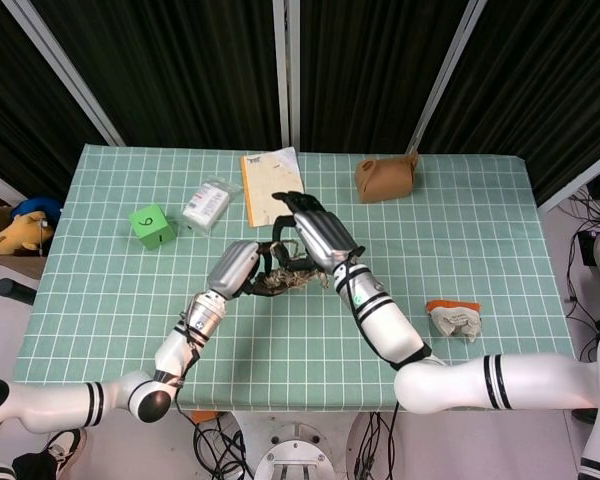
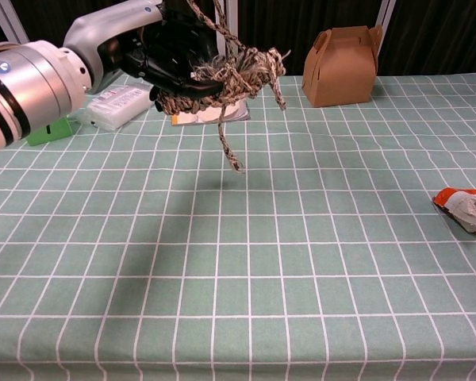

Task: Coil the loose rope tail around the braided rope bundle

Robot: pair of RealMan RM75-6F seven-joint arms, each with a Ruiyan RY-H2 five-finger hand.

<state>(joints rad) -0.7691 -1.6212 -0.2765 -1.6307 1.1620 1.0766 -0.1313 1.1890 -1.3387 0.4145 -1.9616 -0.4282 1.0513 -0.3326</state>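
We see the left hand (image 2: 170,48) with dark fingers curled around the rope bundle (image 2: 222,79), held above the table (image 2: 301,238) near centre. The bundle is fuzzy, braided, tan and brown. The rope tail (image 2: 228,147) dangles below it, frayed at the end, not touching the cloth. The right hand (image 1: 315,235) sits just above the bundle with fingers spread, pinching a strand that runs up from it. The tablecloth is green with a white grid. Far right stands a brown cardboard box (image 2: 339,65); far left a green cube (image 1: 152,226).
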